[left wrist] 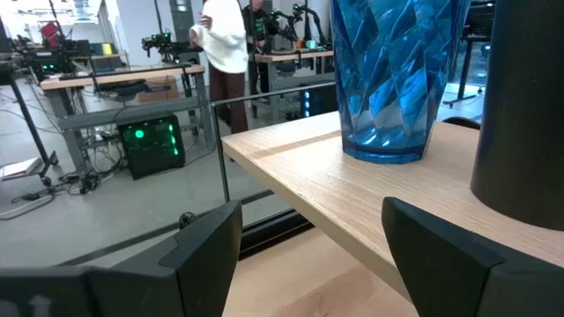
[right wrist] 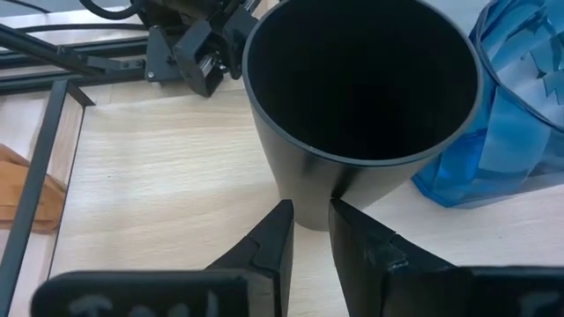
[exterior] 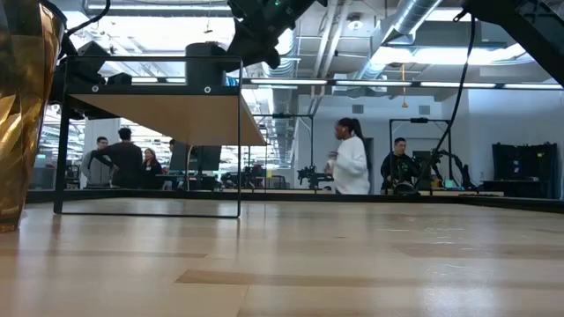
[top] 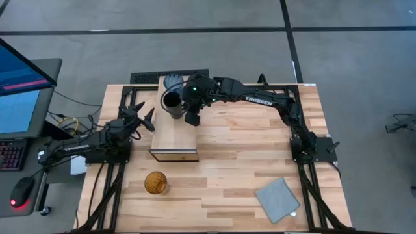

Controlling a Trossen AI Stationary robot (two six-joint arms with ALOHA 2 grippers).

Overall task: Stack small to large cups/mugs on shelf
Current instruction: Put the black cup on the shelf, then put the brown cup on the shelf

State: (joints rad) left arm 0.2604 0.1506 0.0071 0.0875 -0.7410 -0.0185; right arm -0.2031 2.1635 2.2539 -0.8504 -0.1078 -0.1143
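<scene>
The black cup (top: 172, 102) stands upright on the light-wood shelf (top: 174, 133), with the translucent blue cup (top: 173, 81) just behind it at the shelf's far end. My right gripper (right wrist: 310, 220) is over the shelf on the black cup's right side. Its fingers are a narrow gap apart, by the upper part of the black cup's (right wrist: 352, 106) outer wall. My left gripper (top: 144, 117) is open and empty at the shelf's left edge, level with the black cup. The amber cup (top: 155, 182) stands on the table near the front. My right gripper's fingertips (right wrist: 284, 216) stand against the black cup's outer wall well above its foot (right wrist: 308, 198), coming slanting from above on the table's right side. I cannot tell whether they touch it. The cup stands upright on the shelf.
A grey-blue folded cloth (top: 278, 198) lies at the table's front right. The shelf rests on a dark frame (exterior: 238, 141) with open space beneath. People stand in the room beyond the table (exterior: 351, 158). A desk with a monitor stands left of the table (top: 23, 84).
</scene>
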